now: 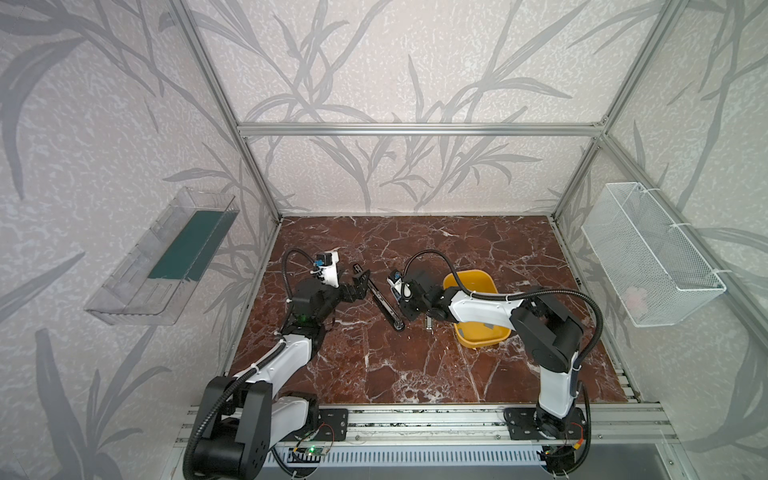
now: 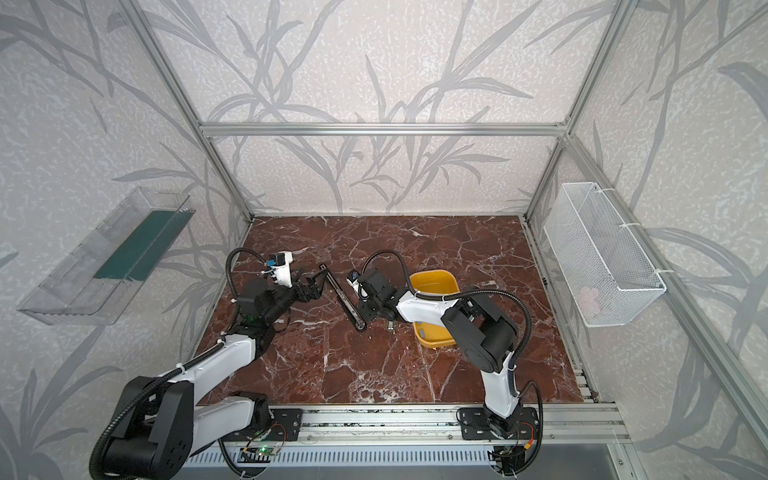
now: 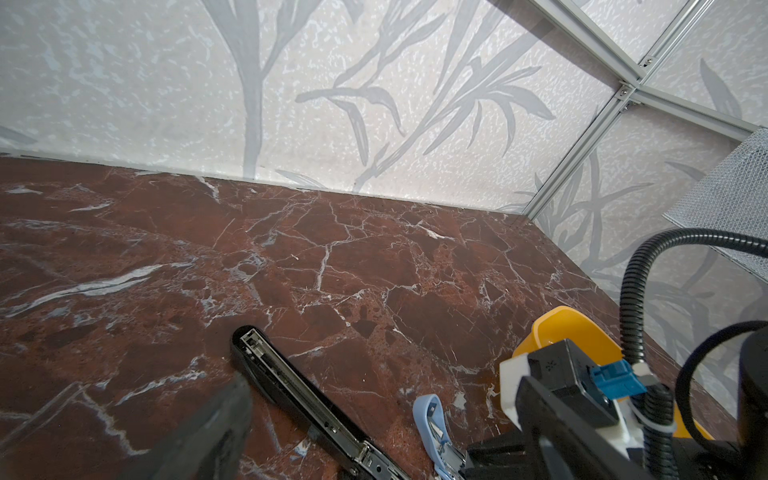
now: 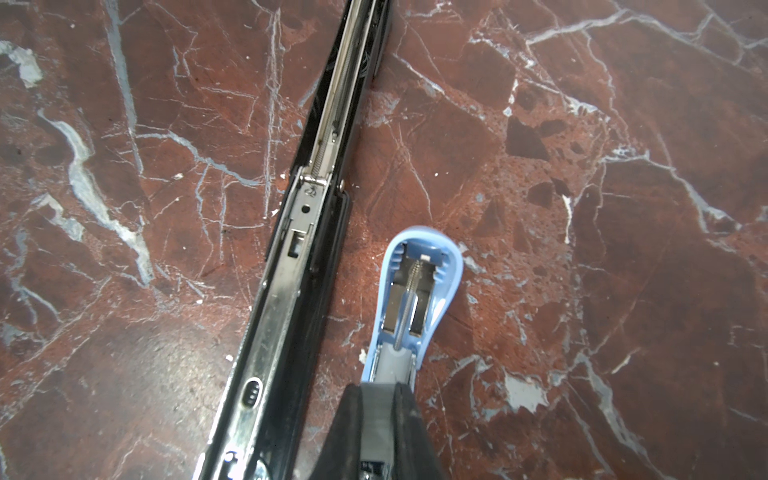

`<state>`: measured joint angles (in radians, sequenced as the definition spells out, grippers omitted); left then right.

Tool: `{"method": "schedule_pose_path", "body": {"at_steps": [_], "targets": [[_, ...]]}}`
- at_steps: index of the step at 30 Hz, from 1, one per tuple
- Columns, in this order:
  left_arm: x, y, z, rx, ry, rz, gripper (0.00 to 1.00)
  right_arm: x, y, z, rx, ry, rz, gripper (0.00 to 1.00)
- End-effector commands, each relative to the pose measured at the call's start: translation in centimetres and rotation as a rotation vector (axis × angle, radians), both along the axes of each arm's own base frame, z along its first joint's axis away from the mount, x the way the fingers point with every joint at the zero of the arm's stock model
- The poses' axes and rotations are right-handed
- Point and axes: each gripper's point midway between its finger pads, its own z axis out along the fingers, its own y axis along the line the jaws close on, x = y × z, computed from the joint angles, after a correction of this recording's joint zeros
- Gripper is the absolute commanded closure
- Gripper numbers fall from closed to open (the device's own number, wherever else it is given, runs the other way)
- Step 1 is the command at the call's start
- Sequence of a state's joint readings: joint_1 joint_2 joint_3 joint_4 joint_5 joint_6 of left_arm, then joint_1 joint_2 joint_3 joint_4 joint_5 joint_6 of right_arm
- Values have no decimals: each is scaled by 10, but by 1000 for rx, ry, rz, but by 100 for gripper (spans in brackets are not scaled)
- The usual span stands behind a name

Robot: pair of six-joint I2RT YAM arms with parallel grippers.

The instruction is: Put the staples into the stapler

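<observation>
**Fig. Right gripper at the open blue stapler, both top views and both wrist views.**

The staples, small flat grey metal strips, are not showing plainly to me anywhere. A small grey patch (image 1: 491,328) on the floor of the yellow plastic tub (image 1: 465,276) may be some of them, but it is too small to tell. The tub is standing on the red-brown marble tabletop (image 4: 582,208), behind my right forearm and well apart from my fingertips.

My right gripper (image 4: 378,390) is standing with its jaws drawn almost together, directly over the rear of the small light-blue plastic stapler (image 4: 440,282). This stapler is lying opened, its lid turned back so the spring and metal plates inside are facing up. Whether a strip is pinched between my jaws, or they are closing on the stapler's own channel, I cannot tell, as the fingertips are covering that spot.

Just beside the blue stapler, the long black metal stapler (image 4: 291,257) is lying opened flat, with its silver feed rail exposed. My left gripper (image 1: 360,282) is spread wide at this stapler's far end, holding nothing.

I am judging the step in hand to be the loading itself: working at the blue stapler's open channel. If a strip is in my jaws, the next move is calling for a square, level lowering into the channel, a release, and then closing the lid. If not, I am needing to go back to the tub for a strip.
</observation>
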<state>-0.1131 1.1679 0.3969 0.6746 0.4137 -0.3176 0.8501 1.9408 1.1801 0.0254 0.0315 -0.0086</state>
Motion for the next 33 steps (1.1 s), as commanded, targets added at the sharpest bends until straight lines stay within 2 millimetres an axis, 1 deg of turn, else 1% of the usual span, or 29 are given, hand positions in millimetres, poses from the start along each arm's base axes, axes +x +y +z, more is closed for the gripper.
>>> {"method": "schedule_pose_path", "body": {"at_steps": [1, 20, 28, 33], "targets": [[-3, -1, 9, -16, -34, -5, 1, 0, -2, -2, -6, -11, -7, 99], [-3, -1, 8, -15, -36, -5, 1, -2, -3, -11, -7, 10, -24, 99], [-3, -1, 8, -16, -35, -6, 1, -4, -3, -9, 20, 30, -36, 99], [-3, -1, 9, -16, -38, -6, 1, -5, -4, -13, 12, 36, -44, 99]]}}
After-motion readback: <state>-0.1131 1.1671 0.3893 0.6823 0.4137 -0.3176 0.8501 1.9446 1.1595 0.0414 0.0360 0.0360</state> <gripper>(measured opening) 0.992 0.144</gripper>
